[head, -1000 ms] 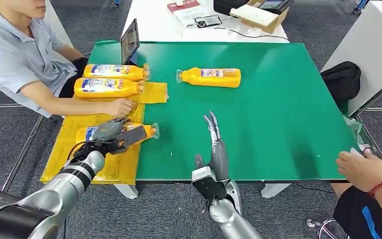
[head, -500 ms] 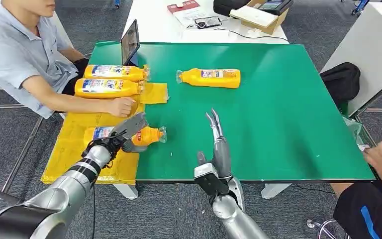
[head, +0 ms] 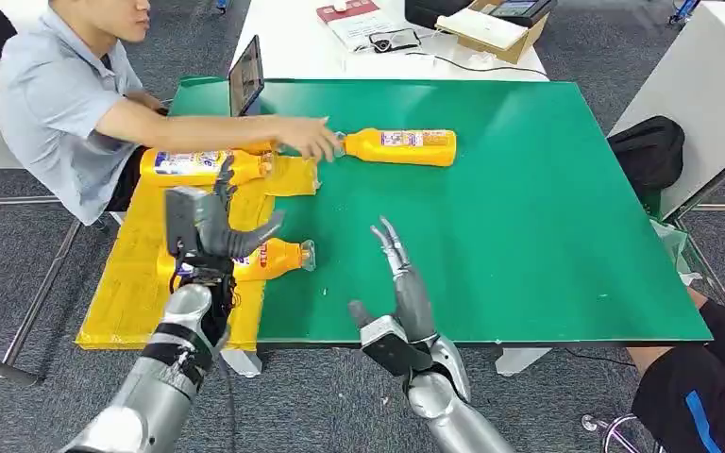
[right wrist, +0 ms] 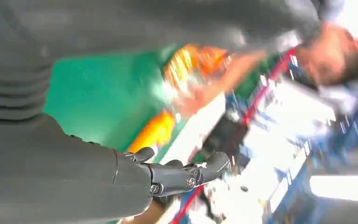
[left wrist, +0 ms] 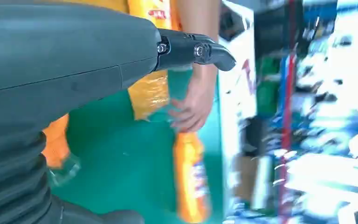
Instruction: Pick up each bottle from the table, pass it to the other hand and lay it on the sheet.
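An orange bottle (head: pixel 272 258) lies on its side at the near right edge of the yellow sheet (head: pixel 123 283). My left hand (head: pixel 210 224) is raised well above and behind it, fingers spread, holding nothing. Farther back on the sheet lies a second bottle (head: pixel 198 163). A third bottle (head: pixel 406 146) lies on the green table (head: pixel 529 236); a person's hand (head: pixel 313 140) touches its cap end. The left wrist view shows that bottle (left wrist: pixel 191 177) and the person's hand (left wrist: pixel 191 102). My right hand (head: pixel 401 288) hovers at the table's near edge, fingers straight and apart, empty.
A person sits at the left with an arm stretched across the sheet. Another person's leg (head: pixel 708 387) is at the right edge. A tablet (head: pixel 245 80) stands at the table's far left corner. A white table (head: pixel 302 42) with boxes stands behind.
My left hand has let go of the near bottle and risen above it. The person's arm has swung from the sheet across to the bottle on the green table.
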Tool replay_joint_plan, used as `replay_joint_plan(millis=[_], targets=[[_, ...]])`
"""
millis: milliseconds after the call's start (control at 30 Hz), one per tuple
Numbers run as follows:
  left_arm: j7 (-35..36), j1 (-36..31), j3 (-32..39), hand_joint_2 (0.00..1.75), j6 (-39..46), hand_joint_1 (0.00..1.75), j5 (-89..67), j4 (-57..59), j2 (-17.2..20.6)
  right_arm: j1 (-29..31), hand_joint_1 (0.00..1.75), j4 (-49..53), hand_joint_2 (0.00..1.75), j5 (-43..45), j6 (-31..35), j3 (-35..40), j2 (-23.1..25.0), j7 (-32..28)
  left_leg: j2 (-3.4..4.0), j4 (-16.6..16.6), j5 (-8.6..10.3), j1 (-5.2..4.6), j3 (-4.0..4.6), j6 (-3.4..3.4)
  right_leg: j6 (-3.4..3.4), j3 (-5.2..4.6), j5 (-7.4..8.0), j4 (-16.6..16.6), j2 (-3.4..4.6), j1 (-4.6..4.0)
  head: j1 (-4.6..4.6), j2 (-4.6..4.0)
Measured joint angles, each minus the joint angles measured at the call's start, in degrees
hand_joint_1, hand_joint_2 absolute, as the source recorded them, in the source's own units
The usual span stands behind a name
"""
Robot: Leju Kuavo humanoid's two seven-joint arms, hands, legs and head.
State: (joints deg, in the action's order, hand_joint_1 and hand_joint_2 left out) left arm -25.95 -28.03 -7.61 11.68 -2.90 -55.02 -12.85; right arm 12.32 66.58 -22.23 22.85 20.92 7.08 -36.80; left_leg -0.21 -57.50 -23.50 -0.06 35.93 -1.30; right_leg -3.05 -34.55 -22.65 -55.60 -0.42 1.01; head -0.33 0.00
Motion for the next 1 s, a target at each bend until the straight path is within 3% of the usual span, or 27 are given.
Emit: replay_joint_plan(millis=[100,400,600,1000], targets=[[-1.99,5.85,-2.93,1.75,2.84,0.0,-0.94,-7.91,0.09,1.46,0.0,-1.82,1.75,-4.26,-7.25,0.0,-2.36,2.54,-0.07,0.0,-0.01,0.0,0.02,-0.01,-0.01,0.0,-0.02,0.01,-0.03,0.0,0.0,0.0],[-1.83,18.02,-5.81,1.75,3.6,0.0,-0.77,-23.75,1.57,8.85,0.0,-13.21,1.75,-18.43,-3.95,-1.77,-9.09,10.71,-0.04,-0.01,0.0,-0.04,0.07,-0.02,-0.03,-0.05,0.0,0.02,-0.04,0.02,-0.04,0.0],[-1.35,20.46,-6.58,1.75,3.41,0.0,-1.55,-28.51,2.16,14.69,0.0,-20.91,1.75,-22.49,-2.26,-1.99,-11.17,12.21,-0.04,-0.01,0.03,-0.02,0.06,-0.01,-0.03,-0.04,0.0,0.01,-0.04,0.01,-0.02,0.0],[-1.75,21.05,-7.36,1.75,2.84,0.0,-2.19,-31.03,2.65,17.75,0.0,-26.75,1.75,-25.81,-0.47,-1.95,-11.54,12.98,-0.06,-0.01,0.02,-0.03,0.08,-0.02,-0.03,-0.05,0.0,0.01,-0.05,0.01,-0.02,0.0]])
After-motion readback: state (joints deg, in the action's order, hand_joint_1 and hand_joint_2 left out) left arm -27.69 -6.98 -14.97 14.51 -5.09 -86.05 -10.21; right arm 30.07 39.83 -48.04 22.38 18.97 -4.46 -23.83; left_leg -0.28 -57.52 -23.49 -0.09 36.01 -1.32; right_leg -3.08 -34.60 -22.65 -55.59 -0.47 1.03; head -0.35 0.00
